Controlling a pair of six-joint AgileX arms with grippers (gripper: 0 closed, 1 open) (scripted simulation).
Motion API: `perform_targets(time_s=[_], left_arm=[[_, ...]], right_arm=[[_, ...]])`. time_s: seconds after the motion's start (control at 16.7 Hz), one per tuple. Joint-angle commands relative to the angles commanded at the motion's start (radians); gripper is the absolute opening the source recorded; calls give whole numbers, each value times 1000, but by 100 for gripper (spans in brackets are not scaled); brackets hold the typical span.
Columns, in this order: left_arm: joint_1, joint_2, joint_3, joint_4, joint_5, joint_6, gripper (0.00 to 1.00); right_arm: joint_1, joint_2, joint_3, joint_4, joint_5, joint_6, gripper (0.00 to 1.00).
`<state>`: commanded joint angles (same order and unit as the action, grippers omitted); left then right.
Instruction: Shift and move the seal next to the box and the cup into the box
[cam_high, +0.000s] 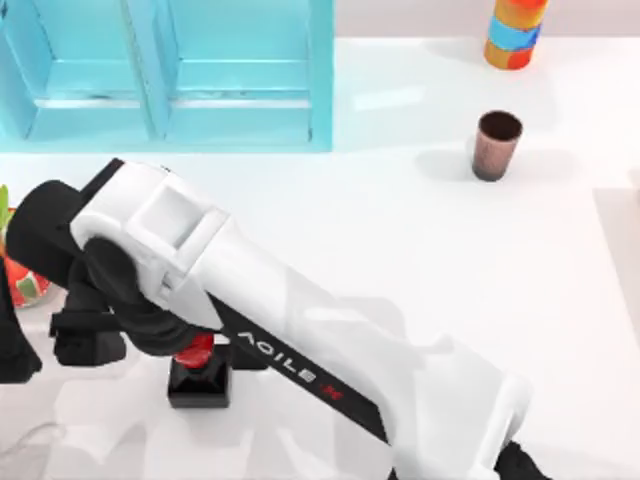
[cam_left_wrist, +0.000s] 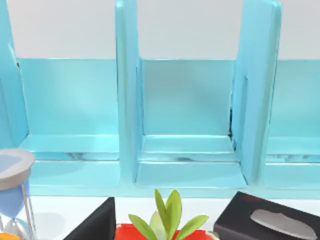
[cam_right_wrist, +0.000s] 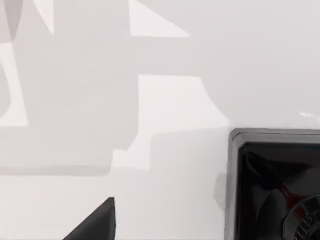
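The seal (cam_high: 199, 371), a black block with a red knob, stands on the table at the front left. My right arm reaches across from the front right, and its gripper (cam_high: 150, 335) hangs just over and to the left of the seal, mostly hidden under the wrist. In the right wrist view one dark finger (cam_right_wrist: 97, 224) shows wide of centre, open, with the seal's base (cam_right_wrist: 272, 190) beside it. The brown cup (cam_high: 497, 143) stands upright at the back right. The blue box (cam_high: 240, 75) with its compartments is at the back left. My left arm (cam_high: 10, 350) is parked at the left edge, its finger (cam_left_wrist: 97, 225) set wide.
An orange-and-blue striped cylinder (cam_high: 515, 32) stands behind the cup. A plant in a red pot (cam_high: 15, 270) sits at the left edge. The left wrist view also shows an hourglass (cam_left_wrist: 12, 200) and a black tissue box (cam_left_wrist: 270, 220) in front of the box.
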<state>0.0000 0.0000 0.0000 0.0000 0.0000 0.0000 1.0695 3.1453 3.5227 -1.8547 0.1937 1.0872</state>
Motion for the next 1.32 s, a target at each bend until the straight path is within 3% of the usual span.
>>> perform_targets(time_s=[0.06, 0.84, 1.32], left_arm=[[0, 0, 0, 0, 0, 0, 100], [0, 0, 0, 0, 0, 0, 100], [0, 0, 0, 0, 0, 0, 100]], right_arm=[[0, 0, 0, 0, 0, 0, 100], [0, 0, 0, 0, 0, 0, 2], [0, 0, 0, 0, 0, 0, 0]])
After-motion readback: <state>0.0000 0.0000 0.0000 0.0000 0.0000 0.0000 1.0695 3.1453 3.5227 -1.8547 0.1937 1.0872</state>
